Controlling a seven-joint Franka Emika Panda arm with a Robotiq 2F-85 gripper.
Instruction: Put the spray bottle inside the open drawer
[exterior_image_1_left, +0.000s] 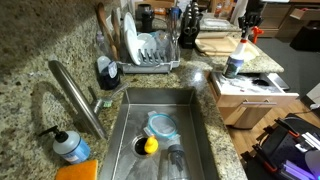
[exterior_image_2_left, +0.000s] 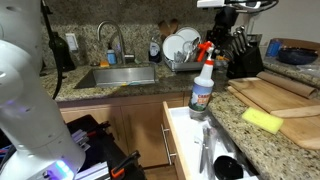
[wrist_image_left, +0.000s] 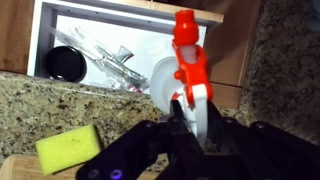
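Clamped on spray bottle, gripper; sink only in both exterior views.

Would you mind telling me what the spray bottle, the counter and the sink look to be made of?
Spray bottle: likely plastic, with a translucent body and a glossy red-orange trigger head. Counter: speckled polished stone, probably granite. Sink: dull grey metal with a soft sheen, likely stainless steel.
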